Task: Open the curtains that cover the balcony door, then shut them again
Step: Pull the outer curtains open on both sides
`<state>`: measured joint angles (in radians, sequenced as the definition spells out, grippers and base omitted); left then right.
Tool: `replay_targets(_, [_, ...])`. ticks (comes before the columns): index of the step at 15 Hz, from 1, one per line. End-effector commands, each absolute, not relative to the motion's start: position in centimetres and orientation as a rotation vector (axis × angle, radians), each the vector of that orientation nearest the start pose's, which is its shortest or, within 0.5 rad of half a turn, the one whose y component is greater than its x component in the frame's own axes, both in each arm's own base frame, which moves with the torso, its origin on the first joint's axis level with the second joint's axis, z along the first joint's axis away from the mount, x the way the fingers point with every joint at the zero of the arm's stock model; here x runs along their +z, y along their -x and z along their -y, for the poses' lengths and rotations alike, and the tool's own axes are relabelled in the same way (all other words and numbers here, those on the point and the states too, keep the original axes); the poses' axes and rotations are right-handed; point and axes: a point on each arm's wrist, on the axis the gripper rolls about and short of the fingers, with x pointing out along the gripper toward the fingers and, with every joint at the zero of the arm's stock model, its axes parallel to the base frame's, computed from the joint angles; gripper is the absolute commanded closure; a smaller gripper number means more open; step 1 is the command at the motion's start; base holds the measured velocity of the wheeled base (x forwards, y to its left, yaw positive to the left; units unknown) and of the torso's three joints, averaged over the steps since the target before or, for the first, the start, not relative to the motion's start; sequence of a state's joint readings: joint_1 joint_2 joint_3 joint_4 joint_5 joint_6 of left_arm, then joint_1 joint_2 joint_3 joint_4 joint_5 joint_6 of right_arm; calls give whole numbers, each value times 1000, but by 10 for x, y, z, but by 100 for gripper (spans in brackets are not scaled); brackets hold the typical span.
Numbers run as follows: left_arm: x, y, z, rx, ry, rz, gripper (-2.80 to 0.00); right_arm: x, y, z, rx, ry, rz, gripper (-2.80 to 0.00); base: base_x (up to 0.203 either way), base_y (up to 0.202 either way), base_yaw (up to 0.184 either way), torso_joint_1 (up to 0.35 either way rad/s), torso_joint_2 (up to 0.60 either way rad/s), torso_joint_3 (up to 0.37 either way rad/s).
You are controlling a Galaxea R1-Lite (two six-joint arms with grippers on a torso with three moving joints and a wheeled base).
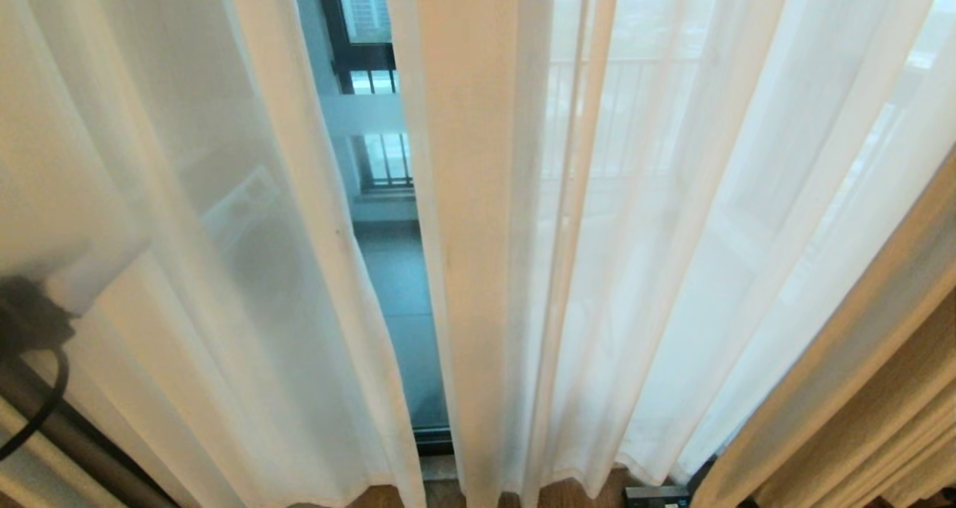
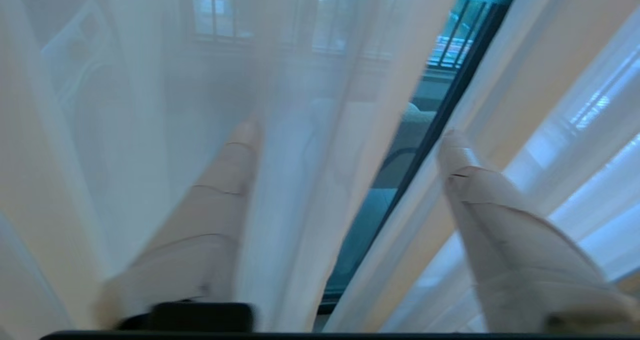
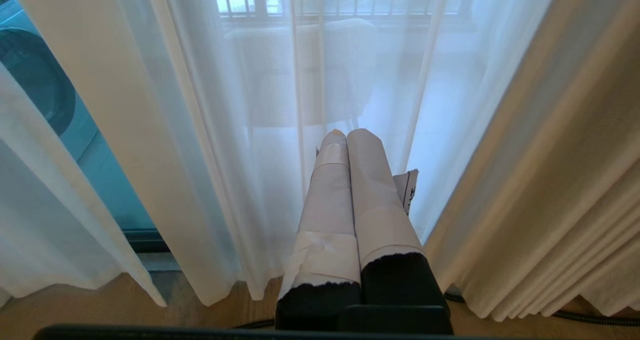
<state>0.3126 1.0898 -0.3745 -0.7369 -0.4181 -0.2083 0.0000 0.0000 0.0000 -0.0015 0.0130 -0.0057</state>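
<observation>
The left gripper [image 2: 345,145] has its jaws spread astride a vertical sheer fold of the curtains [image 2: 295,190], while the right gripper [image 3: 345,135], jaws closed and empty, hangs lower.

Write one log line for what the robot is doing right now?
step: curtains | sheer curtains: narrow gap, balcony door showing | left gripper: open, both fingers in front of sheer | right gripper: shut, parked
</observation>
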Motion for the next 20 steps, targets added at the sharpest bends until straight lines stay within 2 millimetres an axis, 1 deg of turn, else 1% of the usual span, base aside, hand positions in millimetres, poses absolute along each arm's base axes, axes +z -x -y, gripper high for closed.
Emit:
replay_targets(1, [206, -129, -32, -116, 199, 16, 0, 76, 23, 0, 14, 6, 2, 0, 0, 0, 0, 0, 0, 0])
replay_targets(4, [189, -114, -23, -148, 208, -11, 0, 76, 23, 0, 14, 6, 2, 0, 0, 0, 0, 0, 0, 0])
replay_targets(5, [187, -113, -22, -154, 209, -15, 0, 76, 23, 0, 14, 6, 2, 0, 0, 0, 0, 0, 0, 0])
replay_targets(10, [161, -96, -11, -209, 230, -82, 0, 76, 23, 0, 14, 6, 2, 0, 0, 0, 0, 0, 0, 0])
replay_targets(14, [140, -83, 0, -307, 242, -144, 0, 76, 23, 0, 14, 6, 2, 0, 0, 0, 0, 0, 0, 0])
replay_targets(16, [133, -70, 2, -311, 243, -144, 0, 76, 23, 0, 14, 6, 2, 0, 0, 0, 0, 0, 0, 0])
replay_targets(18, [126, -59, 5, -332, 248, -181, 0, 76, 23, 0, 14, 6, 2, 0, 0, 0, 0, 0, 0, 0])
replay_targets(20, [115, -47, 8, -362, 256, -252, 0, 76, 23, 0, 14, 6, 2, 0, 0, 0, 0, 0, 0, 0])
